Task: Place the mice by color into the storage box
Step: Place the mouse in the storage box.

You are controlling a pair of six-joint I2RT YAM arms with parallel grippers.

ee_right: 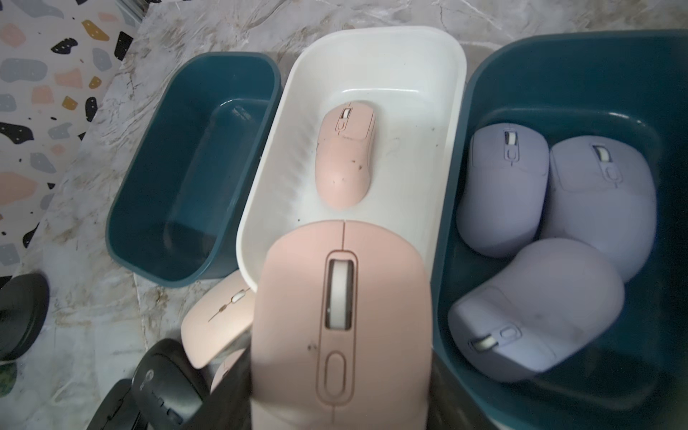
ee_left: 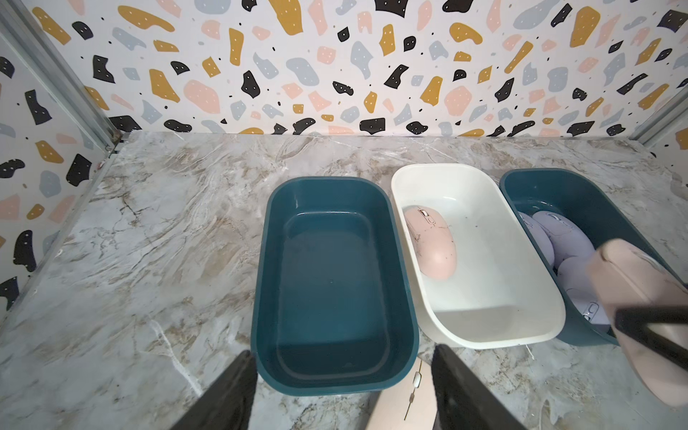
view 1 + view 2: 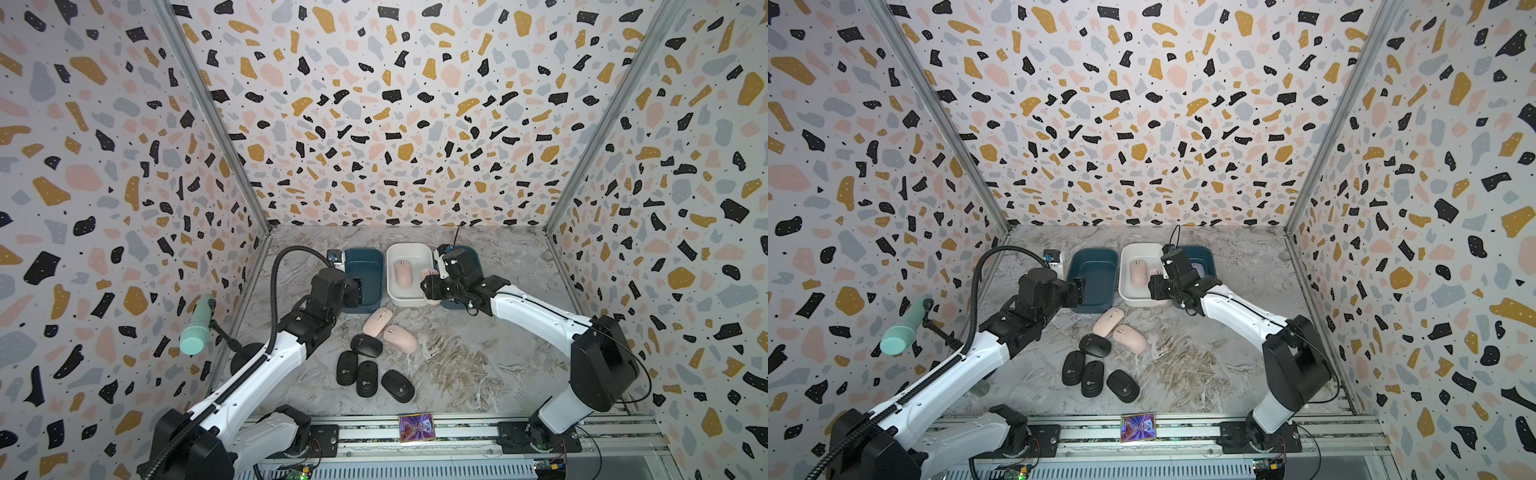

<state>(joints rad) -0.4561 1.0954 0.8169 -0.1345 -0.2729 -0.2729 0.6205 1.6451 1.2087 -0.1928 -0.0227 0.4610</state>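
Pink mouse (image 1: 342, 298) in right hand (image 1: 335, 391) (snug)

Bright, even, diffuse lighting; soft faint shadows. Wide-angle bowing toward edges of both top views. Nearest pink mouse (image 1: 340, 316) slightly blurred.

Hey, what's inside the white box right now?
One pink mouse lies in the white box. The right tool, gripping a second mouse, hides part of its near end.

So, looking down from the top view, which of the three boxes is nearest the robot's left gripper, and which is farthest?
1. Empty teal box, right in front of the left gripper.
2. White box, middle of the row.
3. Other teal box, at the far end.
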